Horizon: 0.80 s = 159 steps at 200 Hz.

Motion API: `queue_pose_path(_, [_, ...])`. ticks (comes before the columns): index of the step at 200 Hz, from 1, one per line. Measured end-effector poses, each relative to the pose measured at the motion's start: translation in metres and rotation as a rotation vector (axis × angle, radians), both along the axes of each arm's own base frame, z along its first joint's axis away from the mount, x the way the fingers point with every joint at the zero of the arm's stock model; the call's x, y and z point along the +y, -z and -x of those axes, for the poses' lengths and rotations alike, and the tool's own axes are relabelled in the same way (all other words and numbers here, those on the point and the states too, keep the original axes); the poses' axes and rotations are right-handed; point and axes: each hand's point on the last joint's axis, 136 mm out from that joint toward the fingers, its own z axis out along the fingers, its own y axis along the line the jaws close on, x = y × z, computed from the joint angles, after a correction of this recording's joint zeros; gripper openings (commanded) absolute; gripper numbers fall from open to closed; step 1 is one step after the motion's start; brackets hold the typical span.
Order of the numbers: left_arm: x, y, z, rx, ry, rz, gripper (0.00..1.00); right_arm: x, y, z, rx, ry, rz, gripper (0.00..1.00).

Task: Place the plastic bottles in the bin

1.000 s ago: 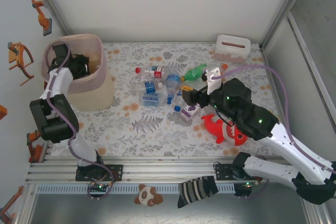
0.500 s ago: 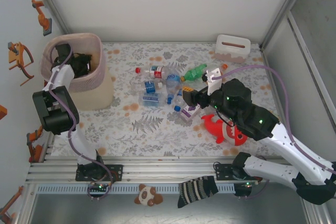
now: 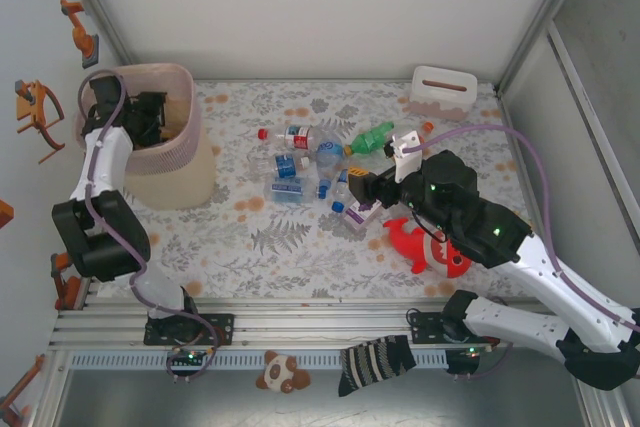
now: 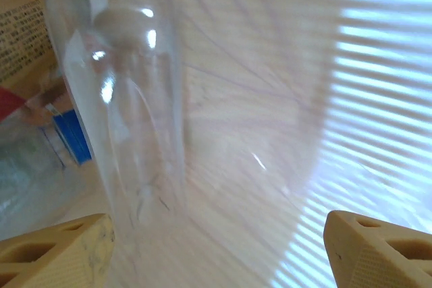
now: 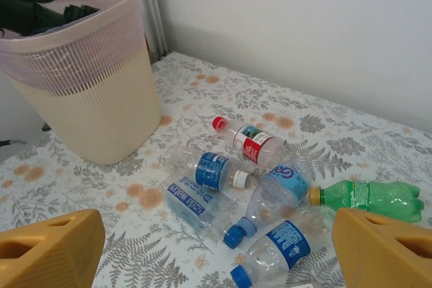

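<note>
My left gripper (image 3: 150, 115) reaches into the pink bin (image 3: 190, 97). Its wrist view is blurred. There the left gripper (image 4: 216, 241) stands open over the bin's slatted wall (image 4: 385, 99), with a clear bottle (image 4: 128, 112) between the fingers, nearer the left one (image 4: 61, 254), free of both pads. A blue-capped bottle (image 4: 67, 143) lies lower in the bin. My right gripper (image 3: 352, 187) hovers open above the plastic bottles (image 3: 310, 162) on the table. Between its fingers lie a red-labelled bottle (image 5: 253, 143), blue-labelled bottles (image 5: 216, 170) and a green bottle (image 5: 371, 197), with the bin (image 5: 88, 79) at far left.
A red shark plush (image 3: 425, 247) lies beside my right arm. A white slotted box (image 3: 442, 92) stands at the back right. A striped sock (image 3: 375, 362) and a small panda toy (image 3: 282, 373) rest on the front rail.
My left gripper has opened inside the bin and let the clear bottle go, and its wrist has shifted slightly towards the back. The right arm has not moved.
</note>
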Motion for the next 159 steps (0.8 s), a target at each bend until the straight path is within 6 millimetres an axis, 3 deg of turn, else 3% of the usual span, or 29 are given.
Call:
queue_pose_path(72, [0.002, -0.065, 0.03, -0.118, -0.016, -0.023, 0.82, -0.007, 0.003, -0.004, 0.016, 0.051, 0.005, 0.86])
queue_pose_path(119, [-0.012, -0.103, 0.047, -0.216, 0.052, -0.041, 0.81, -0.018, 0.02, -0.013, 0.09, 0.15, 0.045, 0.85])
queue_pose_path(159, [-0.035, -0.135, 0.064, -0.321, 0.178, -0.125, 0.79, -0.035, 0.041, -0.024, 0.183, 0.262, 0.065, 0.8])
